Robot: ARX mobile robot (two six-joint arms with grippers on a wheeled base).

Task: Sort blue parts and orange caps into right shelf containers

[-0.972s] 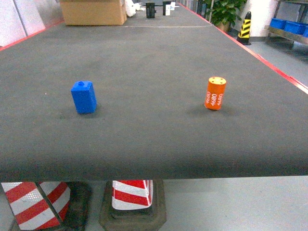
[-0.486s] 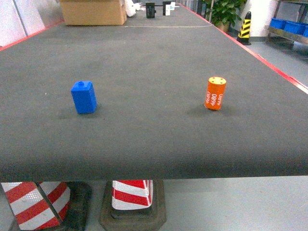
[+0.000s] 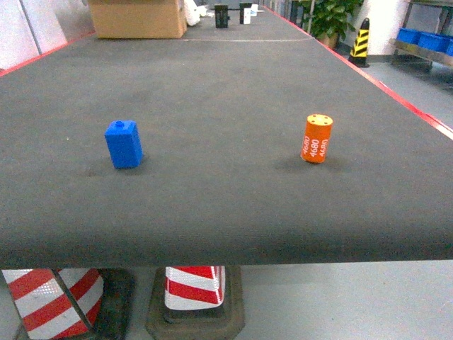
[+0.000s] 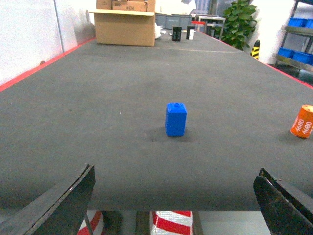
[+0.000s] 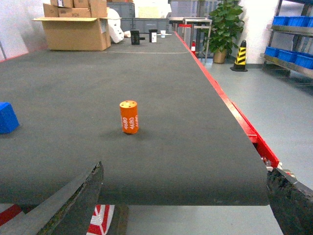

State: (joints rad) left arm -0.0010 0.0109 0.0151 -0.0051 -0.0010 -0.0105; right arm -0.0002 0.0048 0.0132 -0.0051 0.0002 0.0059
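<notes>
The blue part [image 3: 124, 144] and orange cap [image 3: 317, 138] stand upright, well apart, on the table [image 3: 226, 85]. The head view shows neither tool. Each wrist view shows its own: left tool [image 4: 176, 205] and right tool [image 5: 183, 205], both spread wide, holding nothing, short of the table edge.

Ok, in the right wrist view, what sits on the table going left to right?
Blue part at the left edge, partly cut off → orange cap standing upright near the middle → the table's red right edge.
</notes>
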